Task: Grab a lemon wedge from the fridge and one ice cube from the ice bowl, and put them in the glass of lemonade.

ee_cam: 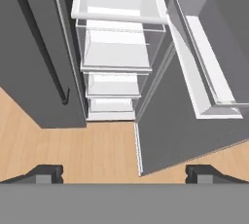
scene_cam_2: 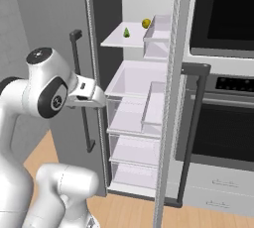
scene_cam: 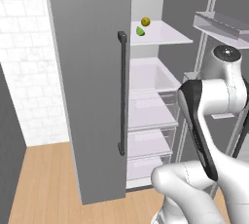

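The tall grey brushed-metal fridge (scene_cam: 92, 86) stands with its right door swung open and its left door shut, a long dark vertical bar handle (scene_cam: 121, 94) running down the shut door's edge. Inside, white shelves and clear drawers stack from top to bottom. On the upper white shelf (scene_cam: 165, 35) lie two small fruits close together: a round yellow lemon (scene_cam: 145, 21) farther back and a small green wedge (scene_cam: 140, 31) just in front of it, nearer the shelf's left side. In the right base view the same wedge (scene_cam_2: 126, 32) and yellow lemon (scene_cam_2: 146, 23) sit on that shelf, the wedge to the left.

The open door carries white door bins (ee_cam: 209, 72) on its inner side. To the right of the fridge is a dark built-in oven (scene_cam_2: 223, 19).

The tool (ee_cam: 124, 173) is released, its two dark fingertips spread wide with nothing between them, hanging over the wooden floor (ee_cam: 73, 140) in front of the fridge's lower drawers.
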Available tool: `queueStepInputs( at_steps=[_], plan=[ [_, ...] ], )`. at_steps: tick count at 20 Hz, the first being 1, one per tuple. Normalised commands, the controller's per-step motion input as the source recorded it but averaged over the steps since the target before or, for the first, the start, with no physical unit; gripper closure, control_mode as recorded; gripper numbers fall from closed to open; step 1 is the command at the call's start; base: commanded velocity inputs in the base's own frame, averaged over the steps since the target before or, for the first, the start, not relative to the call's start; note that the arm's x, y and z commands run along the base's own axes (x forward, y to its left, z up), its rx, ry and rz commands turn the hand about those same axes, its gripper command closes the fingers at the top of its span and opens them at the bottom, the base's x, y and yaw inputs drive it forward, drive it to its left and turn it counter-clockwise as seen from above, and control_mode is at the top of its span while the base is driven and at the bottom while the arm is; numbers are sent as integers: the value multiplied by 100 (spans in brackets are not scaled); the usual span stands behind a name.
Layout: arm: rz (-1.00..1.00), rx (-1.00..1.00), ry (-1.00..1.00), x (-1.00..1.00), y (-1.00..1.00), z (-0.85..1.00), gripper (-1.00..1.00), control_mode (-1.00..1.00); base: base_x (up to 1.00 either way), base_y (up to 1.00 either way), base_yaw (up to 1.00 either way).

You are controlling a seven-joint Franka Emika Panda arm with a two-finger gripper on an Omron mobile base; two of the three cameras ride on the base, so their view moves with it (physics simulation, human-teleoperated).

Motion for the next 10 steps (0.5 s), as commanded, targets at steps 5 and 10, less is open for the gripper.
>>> queueStepInputs(
  at_steps=[5,10],
  plan=[
    [0,0,0,0,0,0,-100,100,32,-3,1],
    [0,0,0,0,0,0,-100,100,58,-2,0]
  ],
)
